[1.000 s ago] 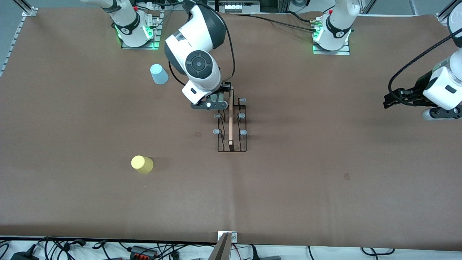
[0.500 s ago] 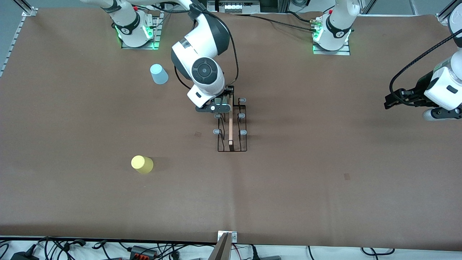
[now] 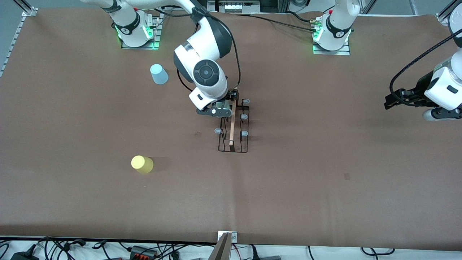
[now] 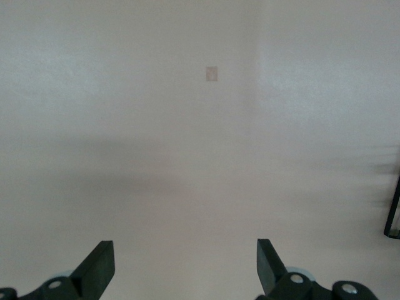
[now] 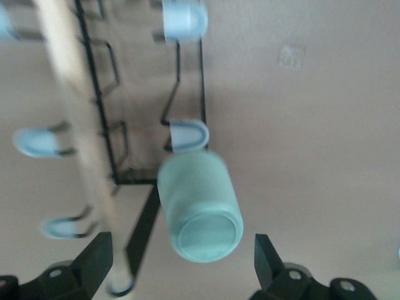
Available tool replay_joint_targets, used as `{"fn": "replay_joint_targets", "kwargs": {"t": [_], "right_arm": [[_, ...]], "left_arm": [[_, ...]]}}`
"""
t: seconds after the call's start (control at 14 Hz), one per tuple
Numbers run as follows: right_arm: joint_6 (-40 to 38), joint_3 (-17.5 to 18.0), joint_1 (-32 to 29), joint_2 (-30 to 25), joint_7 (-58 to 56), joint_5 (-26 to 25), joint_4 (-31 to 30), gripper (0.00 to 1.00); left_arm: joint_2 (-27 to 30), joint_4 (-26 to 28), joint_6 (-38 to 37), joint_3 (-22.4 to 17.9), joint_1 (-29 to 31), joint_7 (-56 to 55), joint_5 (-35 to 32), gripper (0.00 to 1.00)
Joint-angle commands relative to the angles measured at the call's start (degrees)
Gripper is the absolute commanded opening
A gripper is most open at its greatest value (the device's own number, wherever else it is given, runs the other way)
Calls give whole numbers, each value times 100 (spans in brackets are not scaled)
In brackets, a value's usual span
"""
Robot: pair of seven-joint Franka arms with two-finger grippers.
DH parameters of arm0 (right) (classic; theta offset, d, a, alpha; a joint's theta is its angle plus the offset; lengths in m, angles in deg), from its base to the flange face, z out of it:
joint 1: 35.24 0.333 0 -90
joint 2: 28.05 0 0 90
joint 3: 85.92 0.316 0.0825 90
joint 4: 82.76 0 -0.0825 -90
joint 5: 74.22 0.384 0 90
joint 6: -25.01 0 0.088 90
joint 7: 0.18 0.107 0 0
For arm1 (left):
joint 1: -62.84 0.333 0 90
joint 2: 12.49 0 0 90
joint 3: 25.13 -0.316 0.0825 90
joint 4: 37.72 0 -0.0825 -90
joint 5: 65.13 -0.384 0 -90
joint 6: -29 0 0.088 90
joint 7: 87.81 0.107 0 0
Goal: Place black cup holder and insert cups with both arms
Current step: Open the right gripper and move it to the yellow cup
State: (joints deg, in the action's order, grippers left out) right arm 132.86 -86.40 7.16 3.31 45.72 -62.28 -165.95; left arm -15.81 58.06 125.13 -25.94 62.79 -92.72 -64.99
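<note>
I find the thin black wire cup holder with a light wooden rod along its top [image 3: 232,126] standing near the middle of the brown worktop [image 3: 325,180], its rod running twelve to six o'clock on the front camera's dial. The right gripper [image 5: 182,244] hangs over the holder's twelve o'clock end. Its fingers are spread wide to either side of the small mint green plastic cup [image 5: 200,209] and touch neither wall. That cup appears to sit mouth-down on a peg, base toward the wrist camera, though blur keeps me from confirming it is fully seated. From the holder, the yellow plastic cup [image 3: 142,164] lies at about eight o'clock and the light blue plastic cup [image 3: 158,74] at about ten o'clock, both well apart from it. The left gripper [image 4: 184,250] waits at three o'clock over bare worktop, fingers spread with nothing between them. I judge the step in hand to be clearing the right gripper from the placed cup. I would raise it along the peg's line, keep the fingers wide, and avoid any sideways drift that could catch the rod or tip the light holder.
</note>
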Motion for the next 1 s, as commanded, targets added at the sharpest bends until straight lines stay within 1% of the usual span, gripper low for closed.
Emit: {"fn": "replay_joint_targets", "kwargs": {"t": [0.0, 0.07, 0.21, 0.36, 0.57, 0.79, 0.93], "right_arm": [[-265, -424, -276, -112, 174, -77, 269, 100], [-221, -669, -442, -95, 113, -182, 269, 100], [-64, -899, -880, 115, -202, -481, 269, 100], [357, -909, -1539, 309, -780, -509, 278, 100], [710, -892, -2261, 660, -1957, -482, 278, 100], [1544, -874, -2465, 1003, -2611, -447, 286, 100], [1651, -848, -2474, 1144, -2630, -429, 374, 100]], "left_arm": [[60, 20, 38, -16, -13, 95, -84, 100], [60, 20, 38, -16, -13, 95, -84, 100], [60, 20, 38, -16, -13, 95, -84, 100], [60, 20, 38, -16, -13, 104, -84, 100], [60, 20, 38, -16, -13, 104, -84, 100], [60, 20, 38, -16, -13, 112, -84, 100], [60, 20, 38, -16, -13, 104, -84, 100]]}}
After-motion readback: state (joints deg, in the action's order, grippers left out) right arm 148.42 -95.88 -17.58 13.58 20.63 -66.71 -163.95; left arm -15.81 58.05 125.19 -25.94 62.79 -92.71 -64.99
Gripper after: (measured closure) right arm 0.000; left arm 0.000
